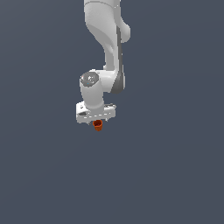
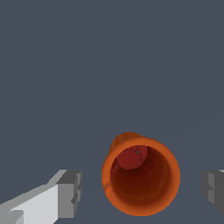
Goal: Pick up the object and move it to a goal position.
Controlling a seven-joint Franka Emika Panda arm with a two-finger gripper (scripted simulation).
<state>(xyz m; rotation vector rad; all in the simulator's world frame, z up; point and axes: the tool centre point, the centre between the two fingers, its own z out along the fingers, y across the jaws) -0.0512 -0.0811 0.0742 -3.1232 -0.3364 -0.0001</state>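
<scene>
Glossy orange-red cup, darker red inside, white tool, seemingly grey pads, plain slate-grey ground

From where I sit, the only thing standing on the grey bench is the orange-red cup, upright with its mouth open to the wrist view. My tool straddles it, a grey finger pad on one side and the other pad on the far side, each with a gap of bare bench to the rim. In the exterior view the tool sits directly above the cup, the surface around it flat and unobstructed
</scene>
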